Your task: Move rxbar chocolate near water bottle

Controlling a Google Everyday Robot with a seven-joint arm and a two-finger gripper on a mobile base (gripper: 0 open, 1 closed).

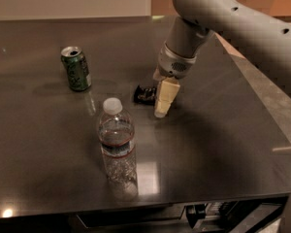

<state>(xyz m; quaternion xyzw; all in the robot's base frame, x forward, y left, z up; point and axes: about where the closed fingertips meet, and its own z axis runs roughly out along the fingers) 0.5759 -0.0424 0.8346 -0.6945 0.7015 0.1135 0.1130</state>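
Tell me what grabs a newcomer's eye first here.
The pale arm fills the upper right, its claw low over the dark table at the right end of the rxbar chocolate. Nearer the camera the clear water bottle stands upright, apart from the bar; a green soda can stands at back left.

The scene is dim and warm-toned. The dark surface (233,144) has a dull sheen. A pale rectangular patch of glare lies just right of the base of the water bottle (117,144). A small bright spot sits far to the bottle's lower left, and a thin streak glints far to its right. The gripper (161,111), up and right of the water bottle, shows pale against the gloom. The arm (223,13) throws a broad, soft shadow farther right. Up and left of the bottle, the green can (76,68) casts a faint reflection.
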